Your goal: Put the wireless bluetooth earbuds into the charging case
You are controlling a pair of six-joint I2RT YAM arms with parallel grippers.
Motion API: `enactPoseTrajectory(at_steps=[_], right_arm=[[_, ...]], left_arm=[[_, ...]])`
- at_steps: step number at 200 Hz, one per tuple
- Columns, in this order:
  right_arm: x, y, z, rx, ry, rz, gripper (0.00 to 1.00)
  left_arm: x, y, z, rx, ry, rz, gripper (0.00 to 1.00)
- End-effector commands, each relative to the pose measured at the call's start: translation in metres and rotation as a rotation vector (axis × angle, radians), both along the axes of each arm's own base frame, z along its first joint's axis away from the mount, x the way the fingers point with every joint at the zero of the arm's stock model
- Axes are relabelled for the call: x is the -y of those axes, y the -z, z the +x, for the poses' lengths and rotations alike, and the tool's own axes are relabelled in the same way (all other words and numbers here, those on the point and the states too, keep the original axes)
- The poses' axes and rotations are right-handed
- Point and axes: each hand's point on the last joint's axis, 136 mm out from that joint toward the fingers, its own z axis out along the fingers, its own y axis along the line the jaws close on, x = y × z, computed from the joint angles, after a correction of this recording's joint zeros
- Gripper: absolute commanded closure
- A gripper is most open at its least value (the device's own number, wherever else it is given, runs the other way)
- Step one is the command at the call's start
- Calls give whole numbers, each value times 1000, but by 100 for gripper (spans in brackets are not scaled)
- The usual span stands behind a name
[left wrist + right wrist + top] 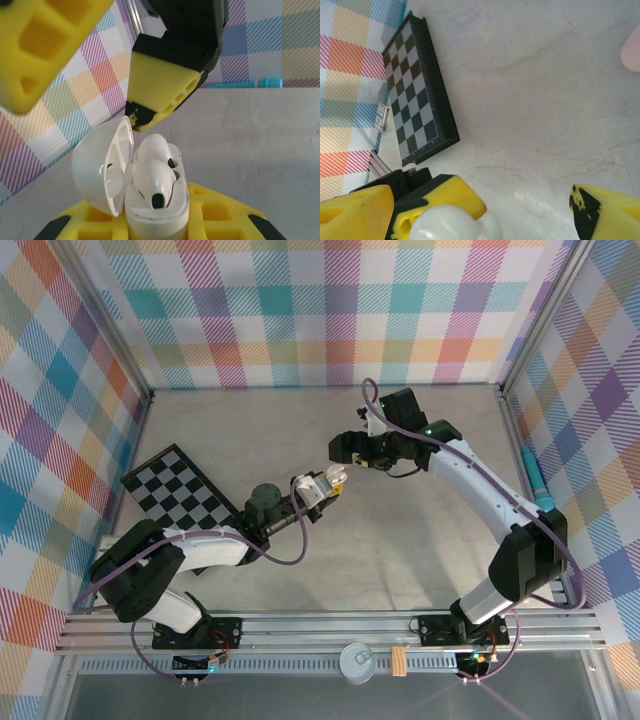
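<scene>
While the overhead camera looks down, the left gripper (310, 494) is clamped on the open charging case (322, 486) mid-table, with the right gripper (340, 470) just beyond it. From the left wrist, two white earbuds (157, 180) sit in the case's wells, the lid (100, 172) swung left, and the right gripper's yellow fingers (160, 90) stand spread above them. From the right wrist, a chessboard (415, 95) lies on the table (530, 100).
</scene>
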Motion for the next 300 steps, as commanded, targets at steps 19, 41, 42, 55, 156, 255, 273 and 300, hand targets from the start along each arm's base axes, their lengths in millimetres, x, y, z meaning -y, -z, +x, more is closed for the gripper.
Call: enactPoseTrajectory(at_steps=[19, 41, 42, 55, 156, 255, 273, 300], right_arm=[[4, 4, -8, -47, -23, -23, 8], [7, 10, -13, -61, -28, -38, 8], [7, 11, -13, -61, -29, -39, 8], [10, 15, -15, -67, -31, -58, 8], [23, 11, -37, -26, -65, -77, 7], [-7, -5, -6, -34, -49, 37, 8], [-6, 4, -1, -54, -34, 12, 8], [0, 15, -7, -84, -35, -28, 8]], left_arm=[[7, -16, -2, 66, 31, 11, 99], [6, -15, -1, 67, 23, 10, 99], [6, -15, 0, 67, 21, 10, 99], [5, -13, 0, 63, 14, 10, 99], [-5, -12, -2, 41, -19, 14, 99], [-3, -11, -6, 39, 7, 27, 98], [-4, -14, -5, 45, 3, 21, 99], [-5, -15, -5, 47, -4, 19, 99]])
